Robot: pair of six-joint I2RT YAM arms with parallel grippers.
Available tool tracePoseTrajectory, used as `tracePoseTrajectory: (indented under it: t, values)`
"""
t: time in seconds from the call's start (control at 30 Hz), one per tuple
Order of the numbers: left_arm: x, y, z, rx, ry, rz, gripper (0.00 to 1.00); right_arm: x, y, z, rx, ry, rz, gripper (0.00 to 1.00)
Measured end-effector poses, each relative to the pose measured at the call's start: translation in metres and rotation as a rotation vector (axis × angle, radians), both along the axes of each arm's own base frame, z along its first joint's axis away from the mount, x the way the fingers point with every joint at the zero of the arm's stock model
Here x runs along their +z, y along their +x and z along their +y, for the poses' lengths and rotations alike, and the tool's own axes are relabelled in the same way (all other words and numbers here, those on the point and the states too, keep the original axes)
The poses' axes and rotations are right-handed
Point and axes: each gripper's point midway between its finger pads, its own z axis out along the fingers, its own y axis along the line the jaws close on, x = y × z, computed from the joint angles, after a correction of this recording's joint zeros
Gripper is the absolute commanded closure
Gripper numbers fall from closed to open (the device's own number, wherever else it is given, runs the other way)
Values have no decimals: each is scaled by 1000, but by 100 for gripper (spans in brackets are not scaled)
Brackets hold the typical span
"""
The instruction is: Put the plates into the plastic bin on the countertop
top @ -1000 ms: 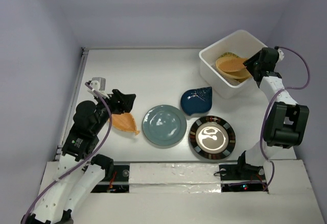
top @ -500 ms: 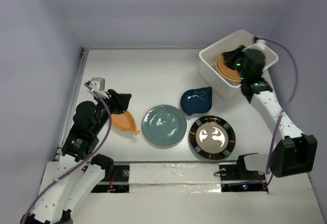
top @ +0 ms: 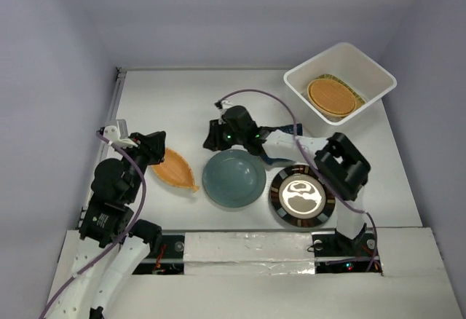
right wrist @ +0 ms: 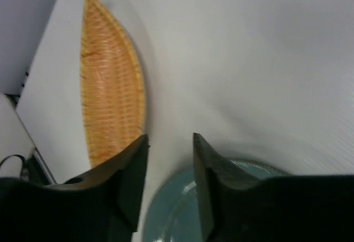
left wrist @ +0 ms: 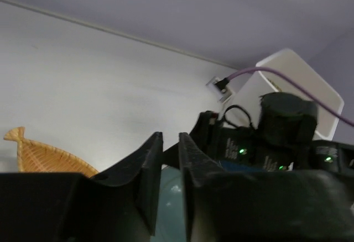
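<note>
The white plastic bin [top: 371,71] stands at the back right with an orange woven round plate [top: 333,95] lying in it. My right arm reaches across the countertop. Its gripper [top: 212,143] [right wrist: 170,142] is open and empty, just beyond the far-left rim of the grey-blue round plate [top: 233,180] [right wrist: 221,198]. An orange leaf-shaped plate [top: 175,171] [right wrist: 110,93] [left wrist: 47,156] lies to the left. My left gripper [top: 155,146] [left wrist: 170,145] hovers at its far end, jaws almost together, holding nothing. The black-rimmed plate [top: 302,196] lies front right. The dark-blue leaf plate is mostly hidden under my right arm.
A metal rail [top: 116,108] runs along the countertop's left edge. The right arm's purple cable [top: 255,95] loops above the middle of the counter. Grey walls close in the back and both sides.
My right arm has left the bin and swung left to the grey-blue plate; the orange woven plate stays in the bin. The left jaws have closed nearly together and shifted slightly left.
</note>
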Motion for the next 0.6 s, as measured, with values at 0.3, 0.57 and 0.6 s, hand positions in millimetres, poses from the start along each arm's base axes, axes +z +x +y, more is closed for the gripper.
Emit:
tracePoseTrajectory:
  t: [0.3,0.57,0.6]
  values:
    - [3,4,13,67,-8,-11,75,-23,-34,87,163,28,36,42]
    - [3,5,16,78,-7,-9,71,-61,-45,110,197,3,112,50]
    - [3,5,16,77,-6,-9,71,-65,-46,110,199,-1,121,56]
